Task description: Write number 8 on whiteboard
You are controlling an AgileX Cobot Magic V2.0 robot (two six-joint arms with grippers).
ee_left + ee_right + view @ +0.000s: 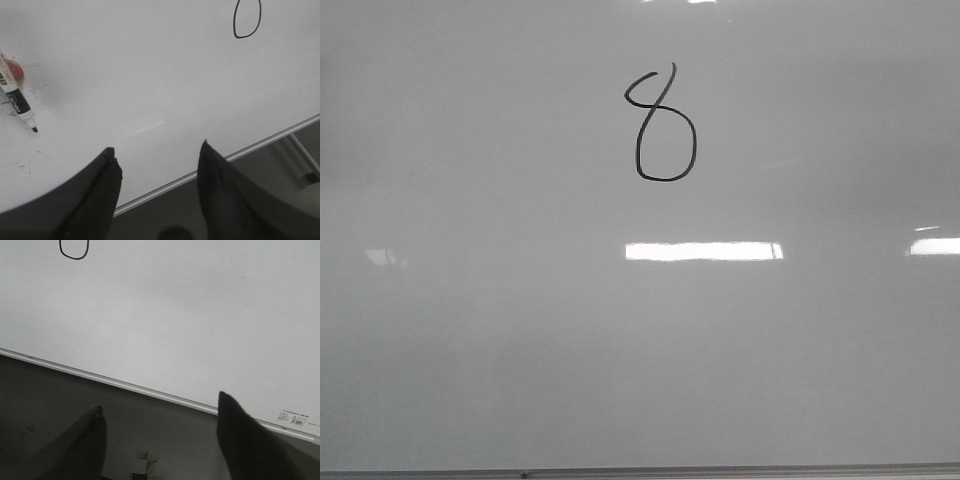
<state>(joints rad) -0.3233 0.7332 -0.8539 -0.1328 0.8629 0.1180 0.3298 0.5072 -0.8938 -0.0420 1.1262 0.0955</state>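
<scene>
The left gripper (156, 155) is hanging with its two dark fingers wide apart, holding nothing, and the right gripper (161, 405) is doing the same

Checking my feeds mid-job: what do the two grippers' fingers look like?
In both wrist views the left gripper and right gripper show two plain matte black fingers tapering to pointed tips. No cables, markings or labels show on them.

The number 8 (663, 128) is sitting on the whiteboard (470, 350), in its upper middle part in the front view. A marker (17, 102) is lying on the board, well apart from the figure. Both hands, left hand (157, 165) and right hand (160, 425), are hanging apart from the board's surface, near its frame edge (125, 385).
</scene>
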